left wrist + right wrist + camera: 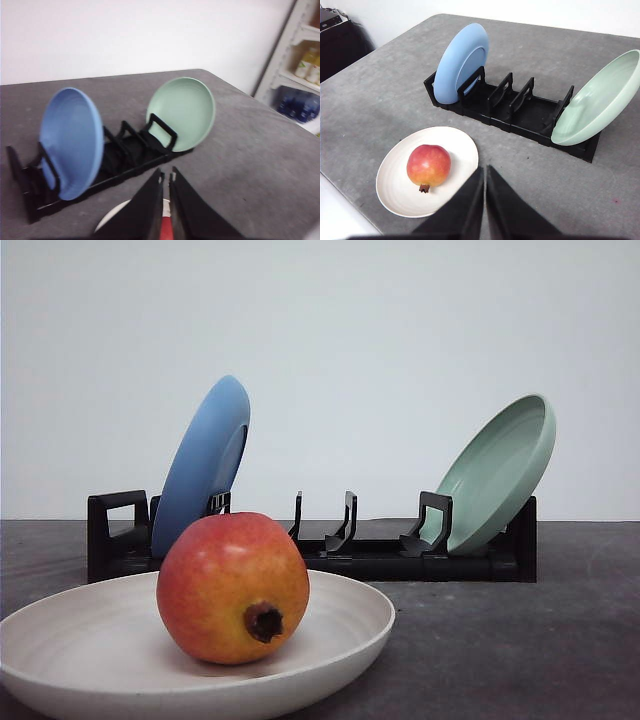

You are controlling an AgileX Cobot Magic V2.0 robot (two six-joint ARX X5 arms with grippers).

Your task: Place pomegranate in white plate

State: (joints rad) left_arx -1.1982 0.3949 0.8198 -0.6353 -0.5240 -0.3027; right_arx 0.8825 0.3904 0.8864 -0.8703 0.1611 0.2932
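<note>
Nearest the front camera, the wide, shallow, matte cream-white round plate (pixel 60 665) sits near the front edge of the grey desk (pixel 560 640), and the round red-orange pomegranate fading to yellow (pixel 233 587) rests inside it, its dark dried crown nub pointing toward the front edge. The placing looks done. Behind, going left to right, a black slotted dish rack (pixel 370 555) holds a blue round plate (pixel 205 462) leaning at its left end and a pale mint-green round plate (pixel 500 472) tilted at its right end. The left claw (pixel 166 181) has its fingers pressed together on nothing, above the white plate's rim; the right claw (pixel 484 176) is likewise closed and empty, high above the desk. The main risk is a careless retreat: a claw clipping the rim could tip the plate and roll the round fruit toward the desk's near edge.
</note>
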